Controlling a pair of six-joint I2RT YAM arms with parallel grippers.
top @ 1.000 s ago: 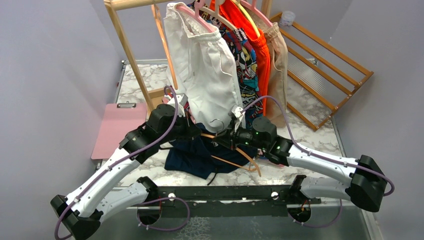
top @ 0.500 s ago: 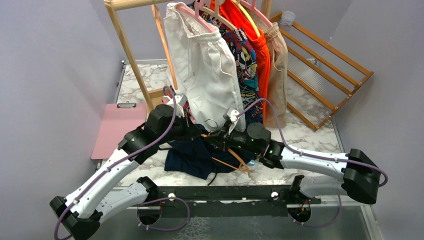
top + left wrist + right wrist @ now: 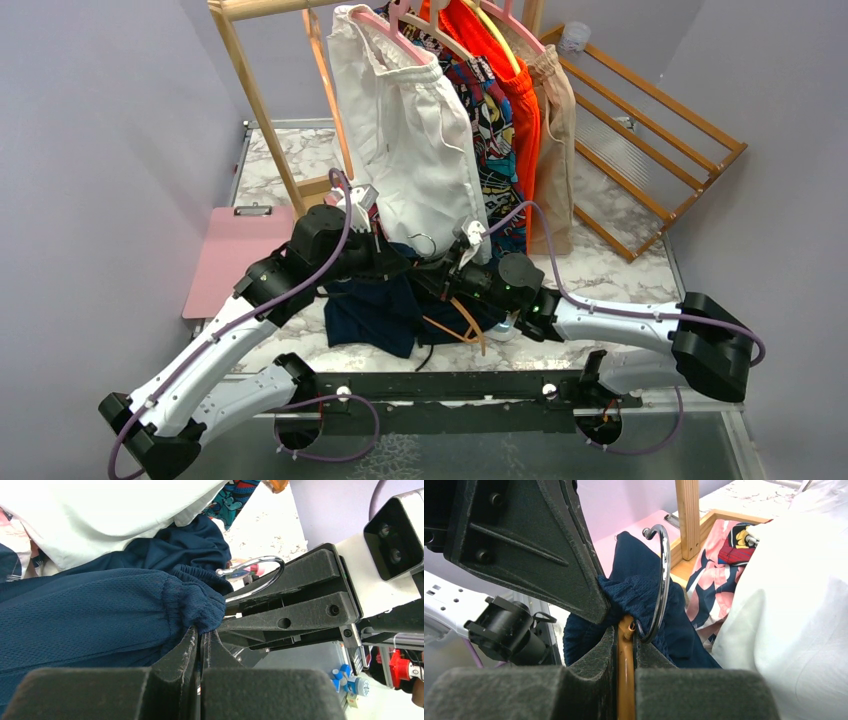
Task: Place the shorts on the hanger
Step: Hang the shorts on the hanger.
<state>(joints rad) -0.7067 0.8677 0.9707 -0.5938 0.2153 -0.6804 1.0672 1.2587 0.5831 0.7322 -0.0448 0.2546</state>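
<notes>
At centre, left fingers [image 3: 181, 655] pinch the shorts [image 3: 100, 615]; right fingers [image 3: 591, 677] clamp the hanger [image 3: 625, 680] below its hook [image 3: 663, 580].

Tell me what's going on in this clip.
Over the table, the left gripper pinches the waistband of the navy shorts. The right gripper clamps the wooden hanger just below its metal hook. The shorts are bunched against the hook, not yet hung on the hanger.

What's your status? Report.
Left gripper shut on shorts waistband. Right gripper shut on hanger neck. Fabric bunched against hook. White shorts hang close behind.
</notes>
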